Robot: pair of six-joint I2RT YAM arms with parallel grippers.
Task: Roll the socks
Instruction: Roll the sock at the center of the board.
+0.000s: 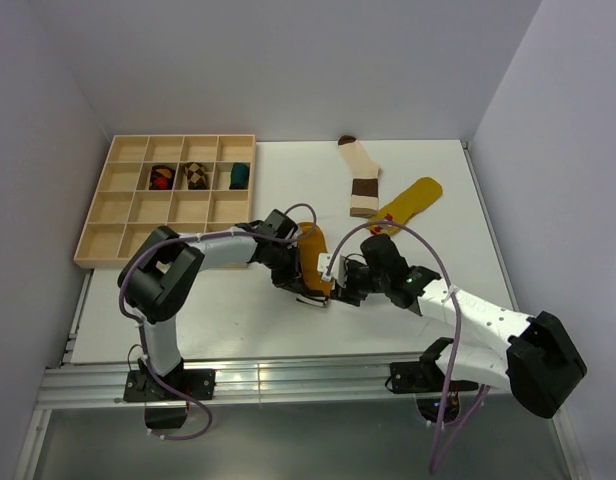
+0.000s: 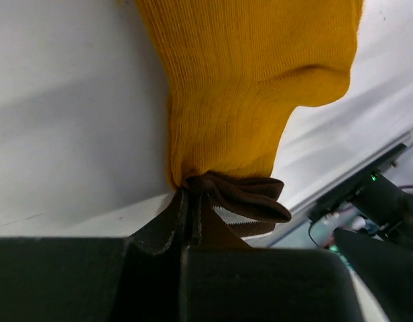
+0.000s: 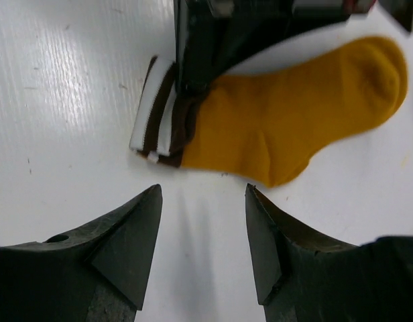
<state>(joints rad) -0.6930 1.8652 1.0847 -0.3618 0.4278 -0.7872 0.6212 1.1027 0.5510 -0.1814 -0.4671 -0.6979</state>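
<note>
A mustard-orange sock [image 1: 311, 252] lies flat near the table's middle, its white-and-dark striped cuff [image 1: 314, 297] toward the near edge. My left gripper [image 1: 302, 287] is shut on that cuff; the left wrist view shows the brown cuff edge [image 2: 243, 198] bunched and pinched between the closed fingers [image 2: 167, 221]. In the right wrist view the same sock [image 3: 293, 121] lies just beyond my right gripper [image 3: 203, 191], which is open over bare table with nothing in it. A cream sock with brown bands [image 1: 362, 180] and a bright yellow sock [image 1: 413, 203] lie flat farther back on the right.
A wooden compartment tray [image 1: 93, 225] stands at the back left, with a red-and-dark bundle [image 1: 163, 177], a brown-checkered bundle [image 1: 195, 176] and a teal bundle [image 1: 238, 176] in its second row. The table's near edge runs along a metal rail [image 1: 288, 375].
</note>
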